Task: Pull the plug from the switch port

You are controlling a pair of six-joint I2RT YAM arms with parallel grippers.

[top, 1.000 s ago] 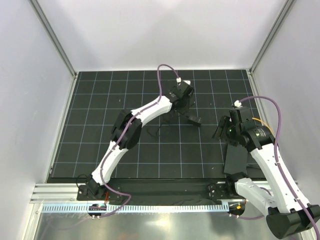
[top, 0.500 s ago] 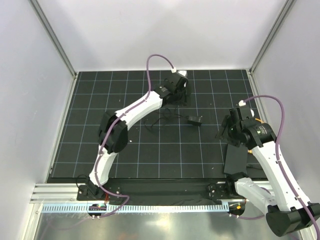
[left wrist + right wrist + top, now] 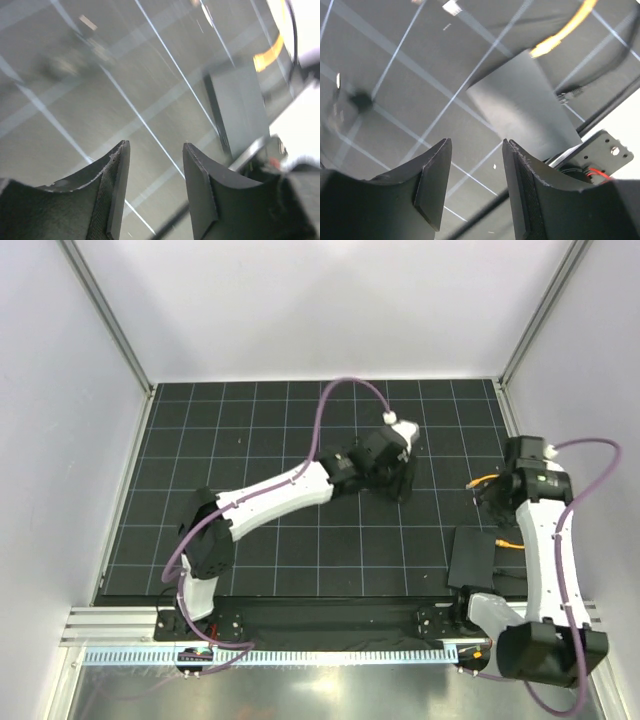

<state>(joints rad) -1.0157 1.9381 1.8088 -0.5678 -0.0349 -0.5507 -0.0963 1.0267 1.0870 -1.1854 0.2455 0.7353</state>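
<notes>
The flat black box (image 3: 478,558) that carries the switch port lies at the near right of the mat. A yellow cable (image 3: 484,480) ends in a yellow plug (image 3: 508,540) at the box's right edge. In the right wrist view the plug (image 3: 542,49) meets the far edge of the box (image 3: 525,112). My right gripper (image 3: 476,141) hovers open and empty, short of the box; from above it (image 3: 495,498) hangs behind the box. My left gripper (image 3: 402,480) is open at mid-mat, left of the box. Its blurred view (image 3: 154,145) shows the box (image 3: 237,107) ahead.
A thin black cable (image 3: 600,75) ends in a small connector at the box's side. A small dark block (image 3: 360,100) lies blurred on the mat to the left. Grey walls and metal frame posts (image 3: 105,320) ring the gridded mat (image 3: 250,540); a rail runs along the near edge.
My left arm swung from the back middle toward the right, and its gripper opened. My right arm drew back to the right, uncovering more of the yellow cable.
</notes>
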